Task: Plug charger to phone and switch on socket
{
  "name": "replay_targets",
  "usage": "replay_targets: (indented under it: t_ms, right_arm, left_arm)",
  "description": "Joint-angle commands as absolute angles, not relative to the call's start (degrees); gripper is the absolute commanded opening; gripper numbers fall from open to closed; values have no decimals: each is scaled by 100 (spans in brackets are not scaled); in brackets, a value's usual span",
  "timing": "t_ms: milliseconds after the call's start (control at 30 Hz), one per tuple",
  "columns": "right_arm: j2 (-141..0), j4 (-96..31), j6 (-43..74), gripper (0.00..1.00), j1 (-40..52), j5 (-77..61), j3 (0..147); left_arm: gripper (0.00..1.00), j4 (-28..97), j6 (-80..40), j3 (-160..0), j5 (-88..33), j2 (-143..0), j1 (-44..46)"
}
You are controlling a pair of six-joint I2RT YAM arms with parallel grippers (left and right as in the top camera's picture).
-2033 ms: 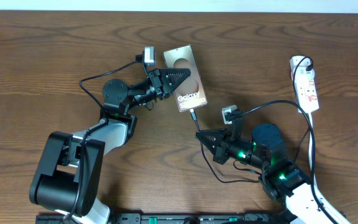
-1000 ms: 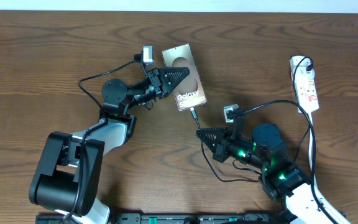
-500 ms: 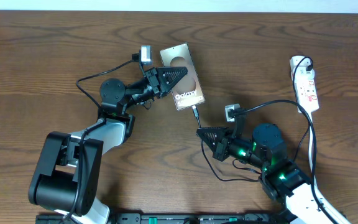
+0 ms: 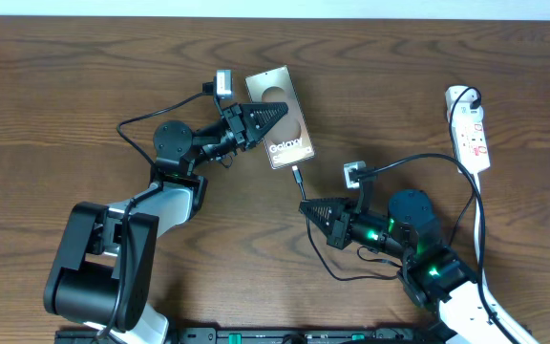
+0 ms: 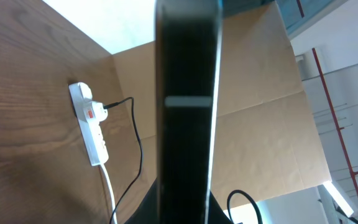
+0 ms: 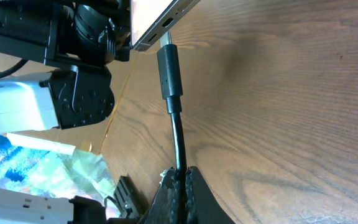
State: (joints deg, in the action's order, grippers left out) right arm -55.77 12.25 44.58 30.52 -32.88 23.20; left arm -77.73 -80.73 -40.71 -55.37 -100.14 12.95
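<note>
Phone (image 4: 275,91), clamped in your left hand (image 4: 287,110), has nudged up-left; your right hand (image 4: 305,206) pinches the charger (image 6: 169,68), tip seemingly unseated.

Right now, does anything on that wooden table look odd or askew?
Only the small black charger plug: its bare metal tip is outside the glossy bronze phone's port, so it is not pushed in.

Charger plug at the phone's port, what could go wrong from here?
The right hand pinches the charger cable behind the plug, so pushing may buckle the cable instead of seating the tip. The left hand grips the phone from one side only; it might pivot or slip under the push.
</note>
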Motion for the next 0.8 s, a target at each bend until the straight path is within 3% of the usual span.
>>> replay_targets:
  t_ms: [0, 767]
  right_arm:
    - [-5579, 1243, 4519, 1, 3070, -3376, 2434]
    - [-5586, 1258, 4523, 1, 2956, -3249, 2434]
  left_arm:
    - [7, -7856, -7981, -4136, -5524, -9935, 1278]
    - [8, -7861, -7975, -4134, -5697, -9935, 1321]
